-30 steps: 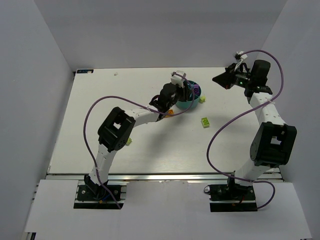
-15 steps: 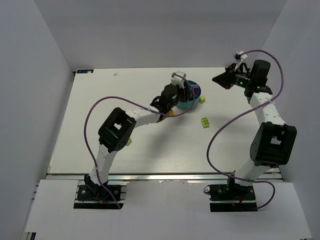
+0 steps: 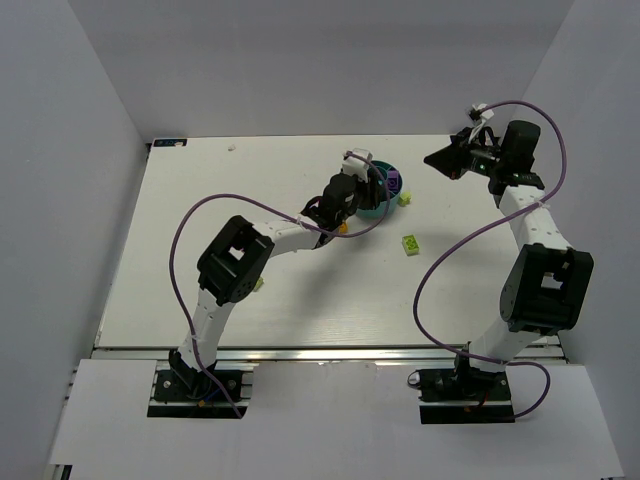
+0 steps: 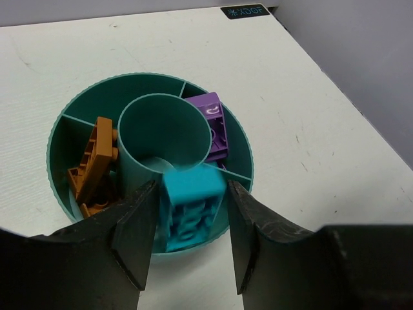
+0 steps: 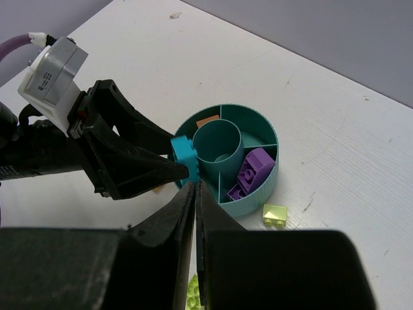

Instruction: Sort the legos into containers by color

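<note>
The teal bowl [image 4: 148, 76] with its wedge containers lies under my left gripper [image 4: 191, 188]. The jaws stand open, with a thin gap on each side of a blurred cyan lego [image 4: 190, 206] that is dropping toward the near wedge. Orange legos [image 4: 93, 165] lean in the left wedge and purple legos [image 4: 215, 126] fill the right one. From above, the left gripper [image 3: 372, 185] hovers over the bowl [image 3: 384, 207]. My right gripper [image 3: 435, 158] is shut and empty, held high to the bowl's right; its wrist view shows the cyan lego [image 5: 184, 154] and the purple ones [image 5: 253, 169].
Lime legos lie on the table: one [image 3: 405, 198] beside the bowl's right rim, another [image 3: 411, 244] nearer the front. A small orange piece [image 3: 341, 226] sits by the left forearm. A lime lego [image 3: 258, 284] lies next to the left arm's elbow.
My left jaws have spread apart and let go of the cyan lego over the bowl. The left wrist has edged slightly toward the bowl. The right arm has stayed still.
</note>
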